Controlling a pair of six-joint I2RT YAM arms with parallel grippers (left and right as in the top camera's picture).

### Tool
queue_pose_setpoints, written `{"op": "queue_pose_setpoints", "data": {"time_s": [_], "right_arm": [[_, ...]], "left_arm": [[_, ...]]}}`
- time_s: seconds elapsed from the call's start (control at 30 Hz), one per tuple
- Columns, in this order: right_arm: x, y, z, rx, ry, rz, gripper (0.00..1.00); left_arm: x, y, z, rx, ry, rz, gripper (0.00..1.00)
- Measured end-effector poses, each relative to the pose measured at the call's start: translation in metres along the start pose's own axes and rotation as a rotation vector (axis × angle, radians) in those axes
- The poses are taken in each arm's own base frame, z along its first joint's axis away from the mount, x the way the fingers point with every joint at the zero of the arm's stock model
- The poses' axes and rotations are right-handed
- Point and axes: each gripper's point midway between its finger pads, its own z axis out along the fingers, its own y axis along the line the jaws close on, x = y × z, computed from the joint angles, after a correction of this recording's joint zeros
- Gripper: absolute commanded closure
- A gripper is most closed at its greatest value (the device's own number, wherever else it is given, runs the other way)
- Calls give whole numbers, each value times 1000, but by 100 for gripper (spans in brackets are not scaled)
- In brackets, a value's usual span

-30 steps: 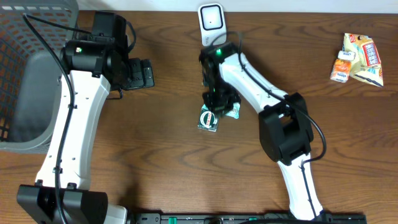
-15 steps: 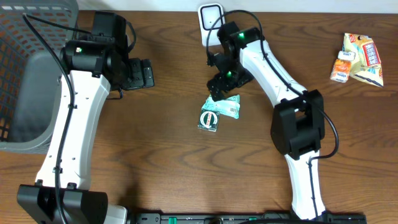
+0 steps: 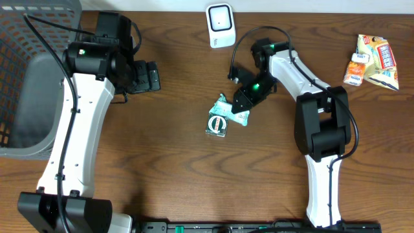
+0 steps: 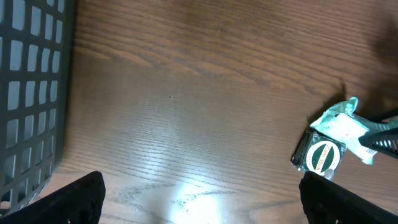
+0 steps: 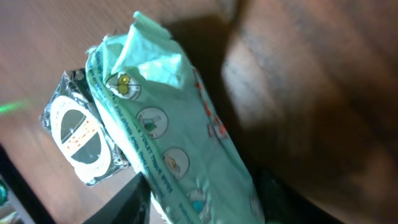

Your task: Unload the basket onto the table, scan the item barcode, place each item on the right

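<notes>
Farthest left, a grey basket (image 3: 26, 77) of open lattice sits at the edge of the brown wooden table (image 3: 162, 162). Just right of it the left gripper (image 3: 145, 76) hangs over bare wood, its jaws wide apart and holding nothing; in its own camera the two dark fingers (image 4: 74, 199) show only at the bottom corners. Near the middle of the far edge stands a small white scanner (image 3: 220, 26), apart from everything else. Nearer than the scanner, at the table's centre, lies the green pack (image 3: 234, 113), resting partly across a dark packet (image 3: 218, 124) with a round white label, which pokes out on its left near side. The right gripper (image 3: 240, 103) reaches the green pack from the far right. In the right wrist view its fingers (image 5: 127, 205) stand on either side of one end of the pack, close against it, but whether they actually pinch it I cannot tell. At the far right corner, well apart from the arms, lie a snack packet and a small orange-and-white bottle close together.
</notes>
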Motion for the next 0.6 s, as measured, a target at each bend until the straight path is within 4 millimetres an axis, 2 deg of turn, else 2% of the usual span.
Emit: {"op": "queue_pose_setpoints", "data": {"time_s": [0.1, 0.27, 0.33, 0.4, 0.47, 0.53, 0.6], "right_arm": [[13, 5, 0, -19, 53, 48, 64], [37, 13, -3, -27, 152, 181, 43], [40, 14, -8, -5, 162, 221, 41], [38, 12, -20, 49, 140, 237, 34], [28, 11, -37, 113, 77, 227, 19], [13, 11, -57, 173, -13, 196, 15], [-2, 8, -68, 212, -90, 170, 11]], "left_arm": [[0, 0, 0, 0, 0, 0, 2], [0, 0, 0, 0, 0, 0, 2], [0, 0, 0, 0, 0, 0, 2], [0, 0, 0, 0, 0, 0, 2], [0, 0, 0, 0, 0, 0, 2], [0, 0, 0, 0, 0, 0, 2], [0, 0, 0, 0, 0, 0, 2]]}}
